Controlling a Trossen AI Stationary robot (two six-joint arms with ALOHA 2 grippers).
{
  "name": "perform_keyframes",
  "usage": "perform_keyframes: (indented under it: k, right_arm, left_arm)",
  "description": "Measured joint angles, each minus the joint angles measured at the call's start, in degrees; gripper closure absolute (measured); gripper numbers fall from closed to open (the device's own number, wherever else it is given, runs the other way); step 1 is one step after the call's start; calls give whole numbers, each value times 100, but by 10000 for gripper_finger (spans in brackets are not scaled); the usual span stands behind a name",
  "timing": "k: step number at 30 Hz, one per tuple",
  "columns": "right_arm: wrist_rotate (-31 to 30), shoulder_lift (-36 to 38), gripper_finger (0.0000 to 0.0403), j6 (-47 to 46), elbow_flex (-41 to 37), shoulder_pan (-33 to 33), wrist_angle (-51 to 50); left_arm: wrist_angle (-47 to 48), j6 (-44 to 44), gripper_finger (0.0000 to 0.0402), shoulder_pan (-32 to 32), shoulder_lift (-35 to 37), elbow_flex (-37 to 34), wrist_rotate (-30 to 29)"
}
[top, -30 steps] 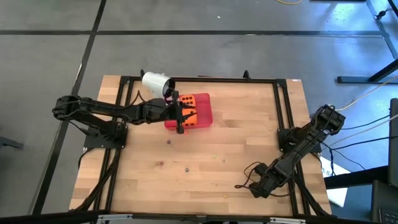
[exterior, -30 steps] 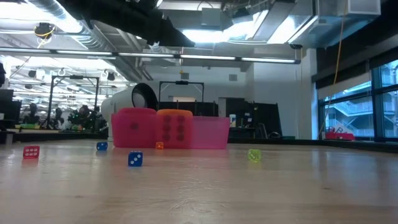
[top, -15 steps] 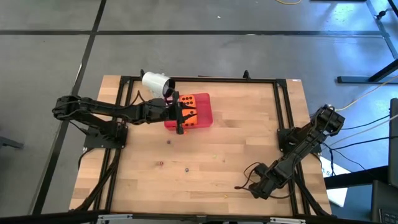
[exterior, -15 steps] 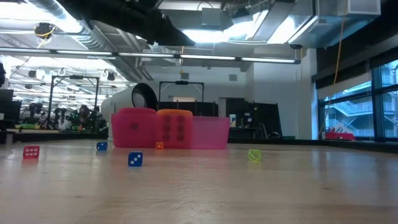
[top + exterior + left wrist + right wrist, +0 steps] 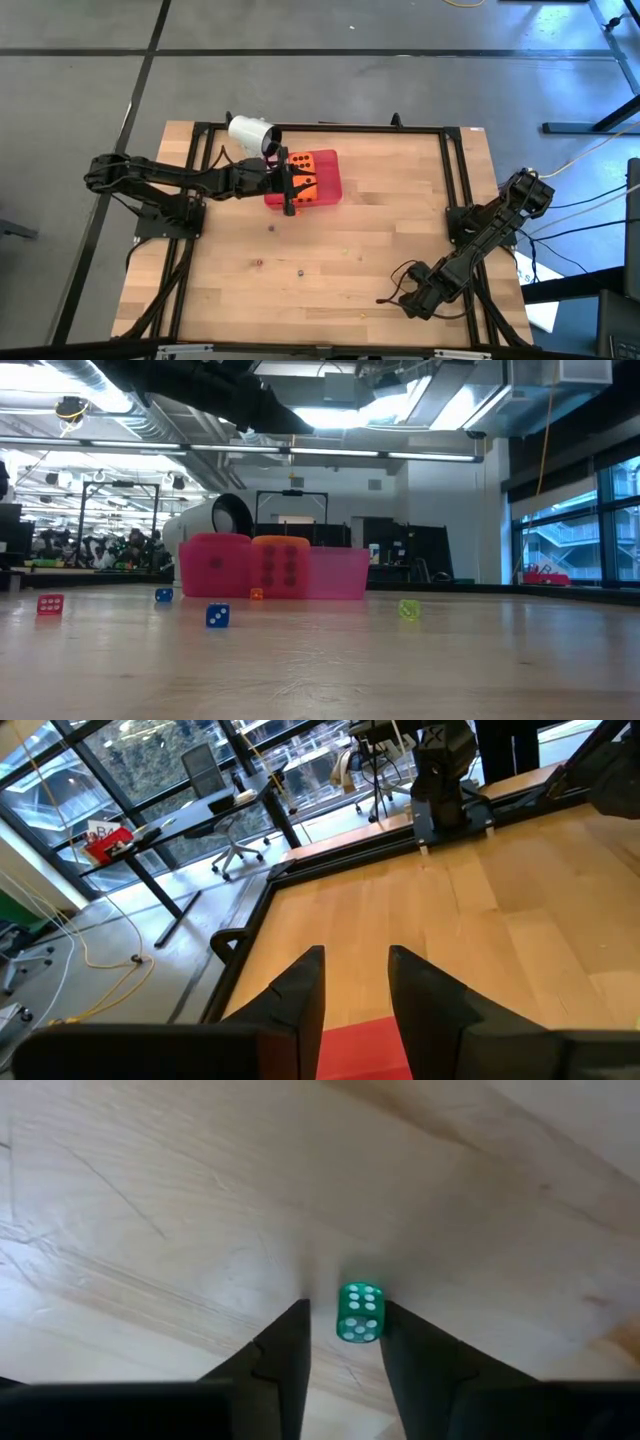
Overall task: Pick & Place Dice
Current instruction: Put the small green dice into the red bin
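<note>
Straddling a small green die (image 5: 360, 1312) on the wooden table (image 5: 400, 220), right gripper (image 5: 342, 1308) fingers apart, unclamped; next likely pinching and lifting; left gripper (image 5: 355, 955), fingers slightly apart, hovering over red tray (image 5: 330, 192) holding orange dice (image 5: 322, 160)

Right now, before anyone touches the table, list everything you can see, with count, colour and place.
tray: one, red, far left part of the table
cup: one, white, on its side behind the tray
large dice: one orange, one pink seen from the low view, in the tray; others possibly hidden
small dice: red, two blue, yellow-green, loose on the table
green die: one, white pips, between the right gripper's fingers
table: one, wooden
left gripper: open, over the tray
right gripper: open, near front right
</note>
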State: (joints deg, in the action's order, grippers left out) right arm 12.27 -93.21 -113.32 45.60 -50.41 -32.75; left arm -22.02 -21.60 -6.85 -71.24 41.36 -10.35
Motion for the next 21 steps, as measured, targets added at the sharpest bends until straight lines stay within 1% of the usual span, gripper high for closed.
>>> perform_keyframes:
  k: [5,9,16,19,21]
  right_arm:
    - [18,0,312,4,0,0,-9]
    - [-13,2,326,19,0,2,1]
    - [-332,13,331,477,7,107,74]
    - [-391,13,331,784,24,245,74]
    - [-563,13,331,1107,69,365,60]
  left_arm:
    - [2,2,292,0,0,0,0]
    - [2,2,295,0,0,0,0]
    - [4,0,291,0,0,0,-2]
    - [4,0,290,0,0,0,-2]
    - [2,0,291,0,0,0,-2]
